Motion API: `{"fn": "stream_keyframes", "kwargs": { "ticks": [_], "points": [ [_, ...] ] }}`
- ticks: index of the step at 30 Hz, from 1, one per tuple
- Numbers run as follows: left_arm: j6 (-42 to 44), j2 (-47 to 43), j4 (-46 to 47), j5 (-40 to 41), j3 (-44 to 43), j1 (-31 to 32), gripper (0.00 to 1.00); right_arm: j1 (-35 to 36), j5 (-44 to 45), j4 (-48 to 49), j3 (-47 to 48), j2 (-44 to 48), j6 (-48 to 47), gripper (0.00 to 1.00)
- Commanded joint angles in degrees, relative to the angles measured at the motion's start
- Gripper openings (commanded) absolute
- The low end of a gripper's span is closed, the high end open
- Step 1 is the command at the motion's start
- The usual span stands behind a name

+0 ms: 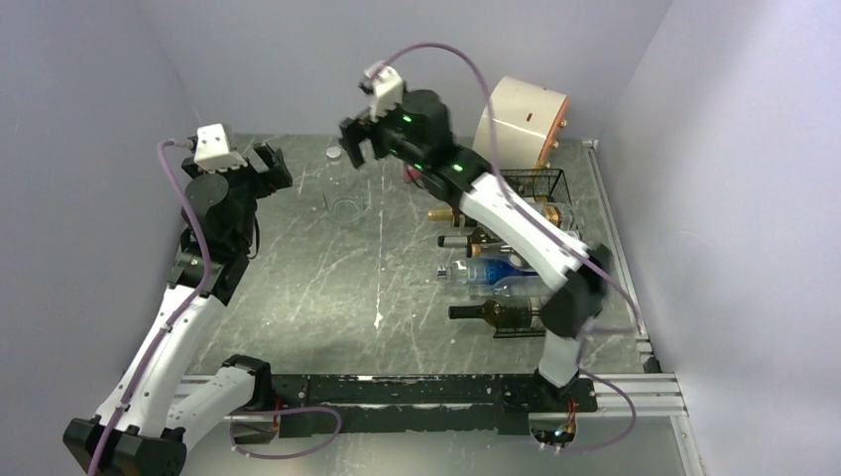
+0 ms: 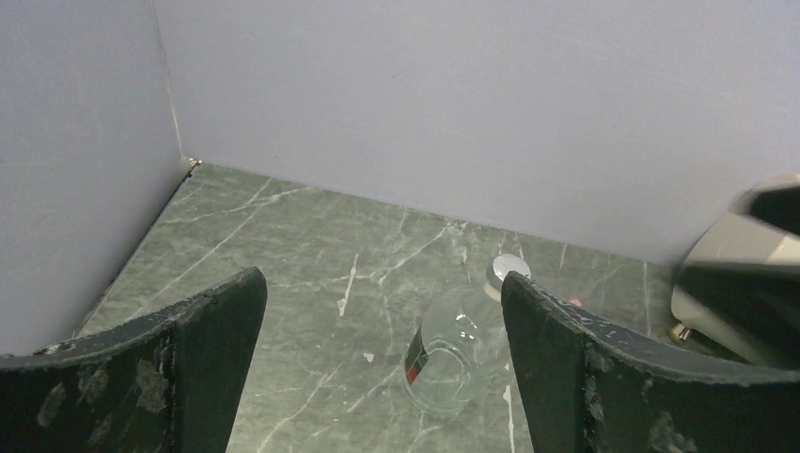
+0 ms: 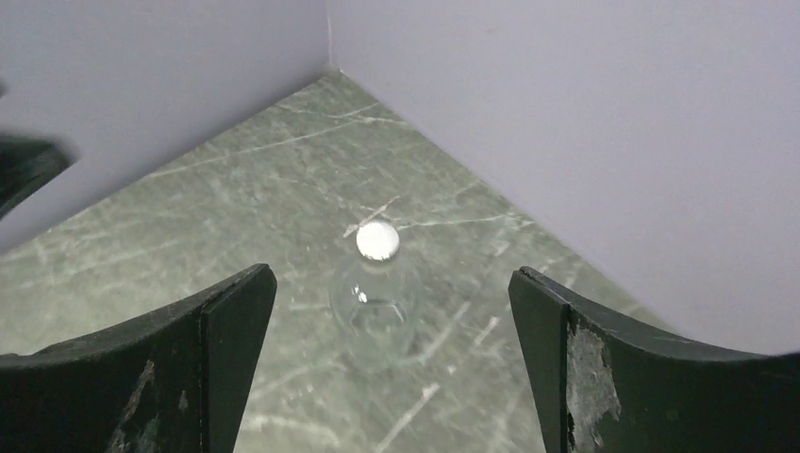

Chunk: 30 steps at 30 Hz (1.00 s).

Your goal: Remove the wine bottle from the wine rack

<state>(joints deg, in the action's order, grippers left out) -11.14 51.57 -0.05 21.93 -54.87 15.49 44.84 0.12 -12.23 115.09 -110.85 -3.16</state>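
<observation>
Overhead view looks down from behind; both nearer wrist views share the clear bottle.

The black wire wine rack sits along the table's 3 o'clock side, holding at least 6 racked bottles with necks toward 9 o'clock. 1 clear, white-capped wine bottle stands apart near 12 o'clock.
</observation>
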Motion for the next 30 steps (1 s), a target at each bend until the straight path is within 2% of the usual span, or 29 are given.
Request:
{"fn": "stream_keyframes", "kwargs": {
  "ticks": [1, 3, 8, 12, 15, 17, 20, 23, 27, 30],
  "points": [
    [0.0, 0.9, 1.9, -0.5, -0.5, 0.0, 0.98, -0.1, 1.1, 4.3, -18.4, 17.3, -9.2, 1.0],
    [-0.9, 1.7, 1.2, -2.3, -0.9, 0.0, 0.98, -0.1, 1.4, 0.0, -23.3, 23.3, -12.5, 1.0],
    [-2.4, 2.1, 0.9, -7.4, -1.7, -0.9, 0.98, -0.1, 9.7, -15.8, -26.4, 33.3, -17.6, 1.0],
    [-2.0, 2.1, 3.2, -11.3, -0.7, -2.8, 0.98, -0.1, 11.2, -23.5, -26.7, 38.1, -18.9, 1.0],
    [-0.7, 3.3, 7.0, -13.5, 2.0, -5.8, 0.98, -0.1, 9.5, -29.1, -28.2, 40.8, -25.7, 1.0],
    [-0.6, 5.2, 7.0, -14.8, 1.4, -7.8, 0.98, 0.0, 9.9, -36.4, -26.2, 39.9, -28.6, 1.0],
    [1.1, 7.7, 6.8, -15.7, 0.4, -8.1, 0.95, 0.0, 10.4, -43.1, -25.0, 38.4, -28.6, 1.0],
    [1.5, 7.4, 6.5, -19.8, -0.2, -8.0, 0.94, 0.0, 10.4, -45.4, -22.0, 36.8, -24.1, 0.98],
    [-0.2, 4.6, 5.0, -25.5, -1.8, -8.0, 0.93, 0.0, 6.0, -49.9, -15.1, 33.1, -17.2, 0.97],
    [-1.5, -0.7, 4.4, -30.4, -2.7, -7.6, 0.93, 0.1, 1.8, -49.2, -18.1, 34.1, -14.5, 1.0]
  ]
}}
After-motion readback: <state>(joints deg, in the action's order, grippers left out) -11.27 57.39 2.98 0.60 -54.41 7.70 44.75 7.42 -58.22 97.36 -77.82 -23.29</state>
